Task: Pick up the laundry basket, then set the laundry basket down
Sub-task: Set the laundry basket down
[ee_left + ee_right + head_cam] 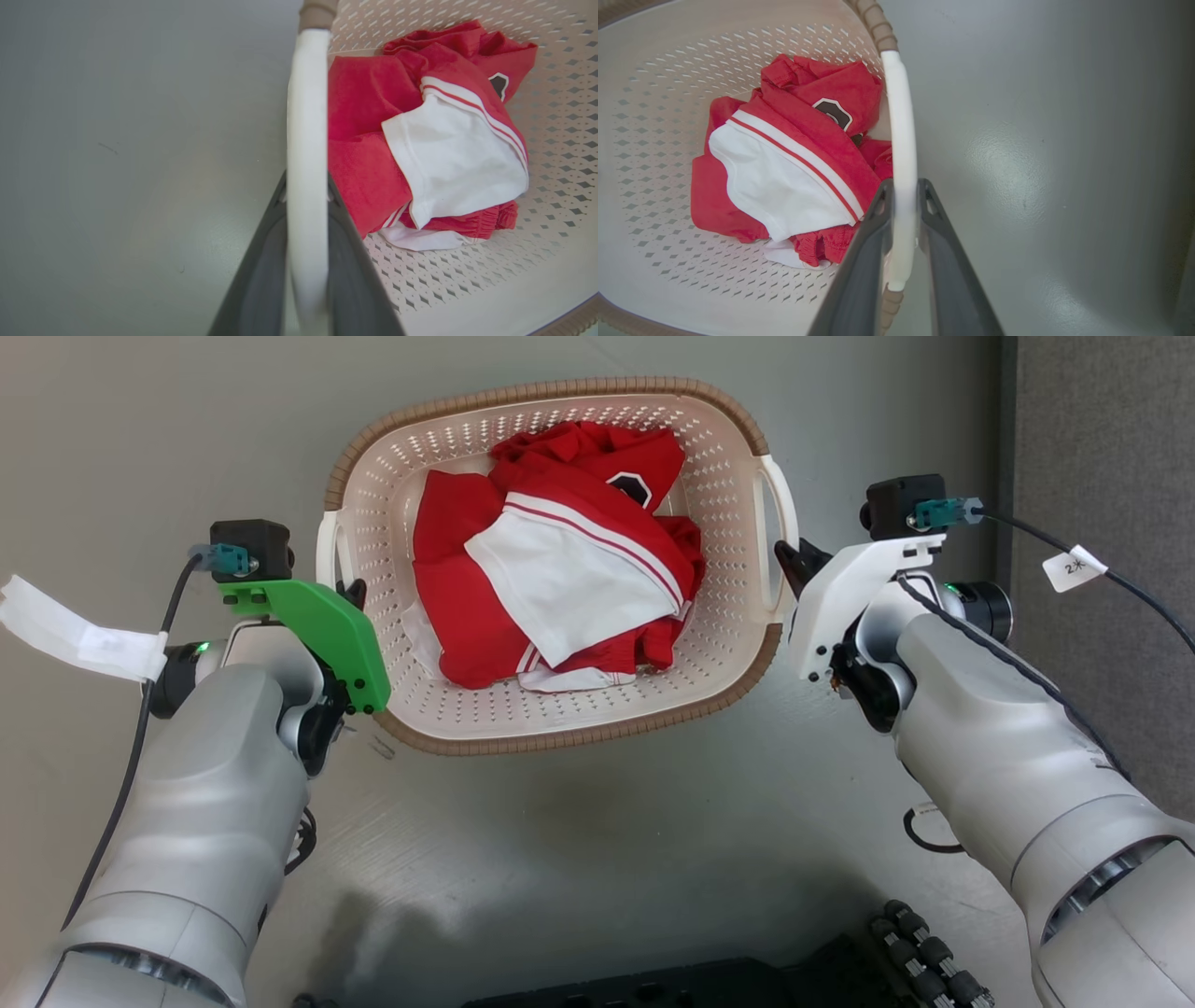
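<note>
Left gripper point(306, 182) and right gripper point(906, 184), which I steer remotely, clamp the side handles point(777, 523) of the laundry basket point(560, 390) holding red-and-white clothes point(560, 560).

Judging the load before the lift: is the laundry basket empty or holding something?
Holding something: crumpled red and white clothes lie in the laundry basket, well below its rim.

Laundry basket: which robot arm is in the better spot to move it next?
Neither wins: moving the laundry basket likely needs both. The left fingers straddle its left handle, and the right fingers straddle its right handle, on opposite sides.
</note>
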